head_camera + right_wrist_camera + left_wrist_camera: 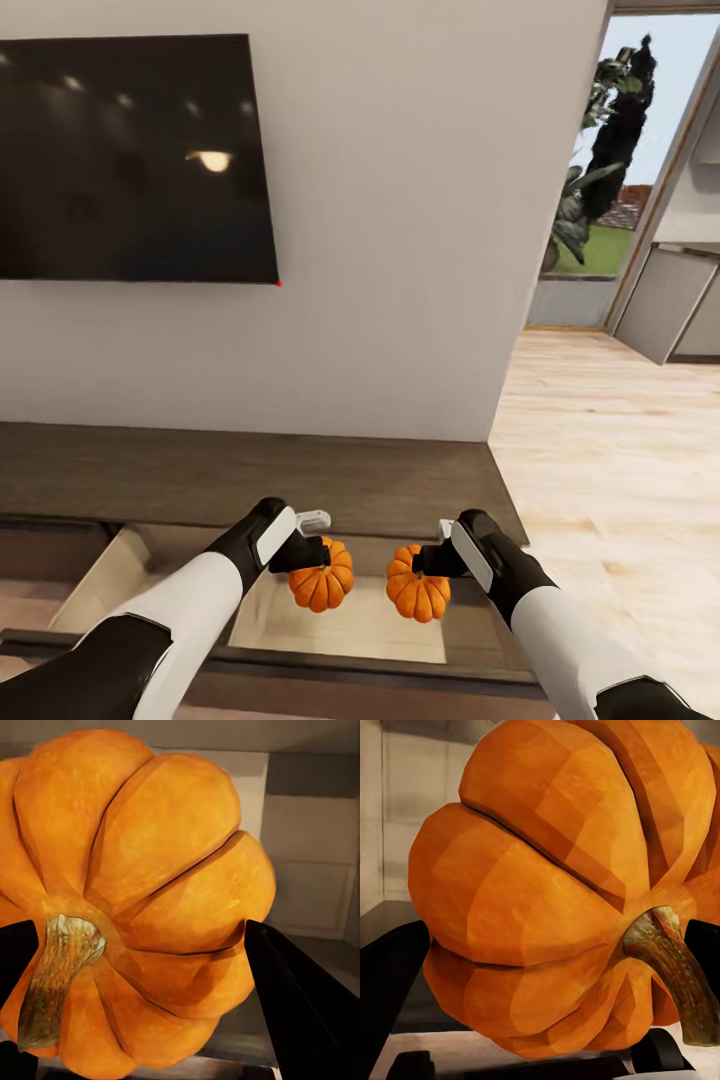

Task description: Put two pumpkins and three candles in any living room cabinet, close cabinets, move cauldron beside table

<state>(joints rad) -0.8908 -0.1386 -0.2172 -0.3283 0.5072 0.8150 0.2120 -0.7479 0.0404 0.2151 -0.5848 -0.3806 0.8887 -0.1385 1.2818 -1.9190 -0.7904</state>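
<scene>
Head view: you've got both grippers, left (305, 553) and right (428, 560), clamped on pumpkins (322, 577) (418, 585) over open cabinet drawer (350, 630); next, lower & release.

You face white wall (400, 250), dark TV (135, 160) mounted on it; pale wood floor (610, 450) right, doorway (600, 170) showing greenery beyond.

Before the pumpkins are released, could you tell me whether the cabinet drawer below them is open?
Open: the drawer is pulled out, its pale interior exposed under both pumpkins.
</scene>
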